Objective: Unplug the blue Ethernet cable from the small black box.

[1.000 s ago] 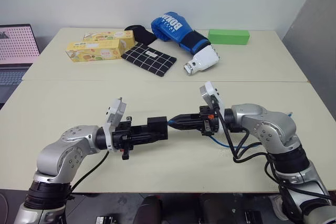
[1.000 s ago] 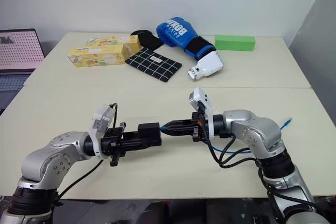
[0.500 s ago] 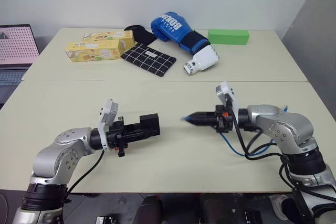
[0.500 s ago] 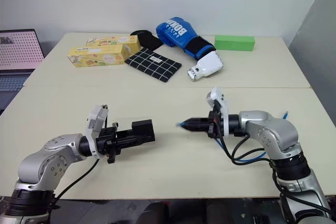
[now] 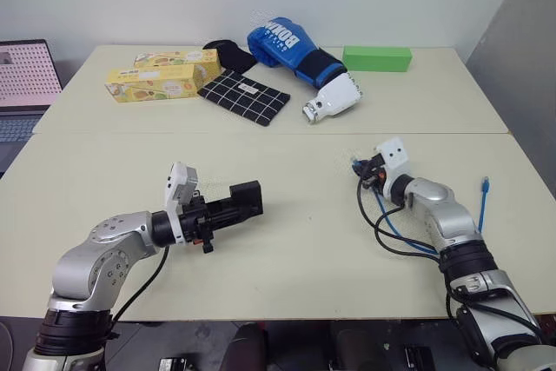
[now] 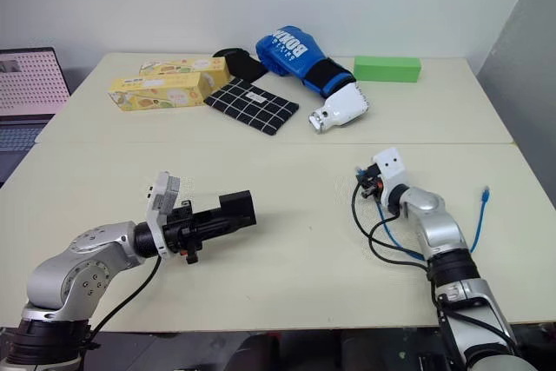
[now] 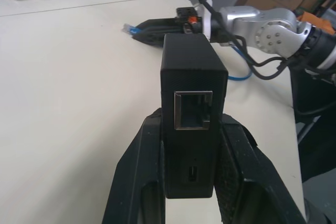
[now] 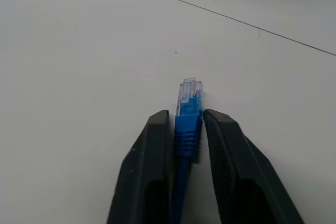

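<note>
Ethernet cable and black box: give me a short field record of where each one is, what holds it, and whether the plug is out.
cable: blue Ethernet cable, plug end between the right end effector fingers, the rest trailing on the table
box: small black box clamped by the left end effector, raised off the table
port: facing the left wrist camera, empty
plug state: out of the box, clear tip past the fingertips
gap: the two end effectors stand well apart
task: unplugging looks done
</note>
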`<state>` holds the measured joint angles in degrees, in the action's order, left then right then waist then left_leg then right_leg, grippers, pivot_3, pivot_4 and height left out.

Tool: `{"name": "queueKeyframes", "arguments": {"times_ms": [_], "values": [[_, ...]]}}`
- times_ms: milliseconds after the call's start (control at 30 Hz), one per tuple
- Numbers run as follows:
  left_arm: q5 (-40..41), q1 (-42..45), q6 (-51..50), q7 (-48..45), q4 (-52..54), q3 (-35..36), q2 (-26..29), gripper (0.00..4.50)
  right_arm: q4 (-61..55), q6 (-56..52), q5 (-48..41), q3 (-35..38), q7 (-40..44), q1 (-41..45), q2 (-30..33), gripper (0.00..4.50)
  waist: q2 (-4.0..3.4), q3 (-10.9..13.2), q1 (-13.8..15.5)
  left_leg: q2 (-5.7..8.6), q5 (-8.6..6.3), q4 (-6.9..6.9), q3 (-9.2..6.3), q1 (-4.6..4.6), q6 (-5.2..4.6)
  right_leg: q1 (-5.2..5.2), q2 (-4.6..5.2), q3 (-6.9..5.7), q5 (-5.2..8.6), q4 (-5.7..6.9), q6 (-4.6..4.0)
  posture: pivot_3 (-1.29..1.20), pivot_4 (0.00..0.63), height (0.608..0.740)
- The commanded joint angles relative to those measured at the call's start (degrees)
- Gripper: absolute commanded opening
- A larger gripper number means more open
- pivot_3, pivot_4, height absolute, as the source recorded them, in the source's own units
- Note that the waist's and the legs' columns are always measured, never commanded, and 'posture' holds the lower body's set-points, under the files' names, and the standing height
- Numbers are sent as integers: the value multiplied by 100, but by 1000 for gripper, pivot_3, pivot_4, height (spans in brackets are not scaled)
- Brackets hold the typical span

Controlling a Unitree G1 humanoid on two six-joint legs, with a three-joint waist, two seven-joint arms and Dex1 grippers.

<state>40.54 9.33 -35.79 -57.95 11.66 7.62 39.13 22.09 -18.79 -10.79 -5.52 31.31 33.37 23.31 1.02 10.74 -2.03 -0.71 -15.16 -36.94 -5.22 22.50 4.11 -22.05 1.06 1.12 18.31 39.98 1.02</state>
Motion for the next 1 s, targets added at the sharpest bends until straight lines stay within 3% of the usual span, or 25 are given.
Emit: {"name": "queueKeyframes", "arguments": {"times_ms": [33, 167, 267, 433, 600, 833, 900, 1000], "values": [[-276, 117, 365, 499, -70, 238, -193, 799, -551, -243, -182, 178, 343, 6, 144, 2102, 0, 0, 5, 1, 0, 0, 0, 0, 0, 0, 0, -1, 0, 0, 0, 0, 150, 740], [-1101, 440, 1481, 1641, -724, 497, -799, 799, -1584, -172, -320, 33, 1133, -145, 560, 2996, 0, 0, 25, 1, 0, -3, -3, 4, 0, -1, 1, -3, 0, 0, 0, 0, 150, 740], [-1684, 663, 2520, 2303, -1445, 713, -1138, 799, -2676, -267, -554, -254, 1748, -161, 736, 2996, -3, 2, 36, 2, 0, -5, -6, 10, -1, -3, 3, -7, -1, -2, 2, 0, 150, 740], [-2209, 780, 3671, 2516, -2422, 683, -1386, 799, -3373, -645, -494, -750, 1728, 80, 400, 2996, 2, -1, 5, 2, 0, -4, -11, 10, 1, -3, 2, -12, -2, -3, 2, 0, 150, 740], [-2630, 1018, 4784, 2894, -3493, 735, -1587, 799, -3417, -973, -359, -1072, 1571, 334, 3, 2996, 3, -2, 30, 4, 1, -10, -20, 14, 1, -4, 4, -18, -2, -1, 2, 0, 150, 740], [-2750, 1162, 5260, 3098, -4570, 743, -1697, 799, -3357, -1064, -290, -1180, 1638, 431, -47, 2996, 6, -3, 49, 13, 1, -14, -29, 25, 1, -4, 9, -28, -4, -4, 6, 0, 150, 740], [-2589, 1126, 5228, 3000, -4618, 797, -1763, 1501, -3363, -1080, -291, -1168, 1648, 435, -36, 3018, 6, -4, 43, 12, 1, -14, -29, 23, 1, -4, 10, -27, -4, -3, 6, 0, 150, 740], [-2404, 996, 5130, 2822, -4507, 819, -1827, 2151, -3398, -1120, -300, -1160, 1665, 428, -3, 3018, 5, -4, 34, 12, 1, -13, -30, 21, 1, -4, 10, -28, -4, 0, 6, 0, 150, 740]]}}
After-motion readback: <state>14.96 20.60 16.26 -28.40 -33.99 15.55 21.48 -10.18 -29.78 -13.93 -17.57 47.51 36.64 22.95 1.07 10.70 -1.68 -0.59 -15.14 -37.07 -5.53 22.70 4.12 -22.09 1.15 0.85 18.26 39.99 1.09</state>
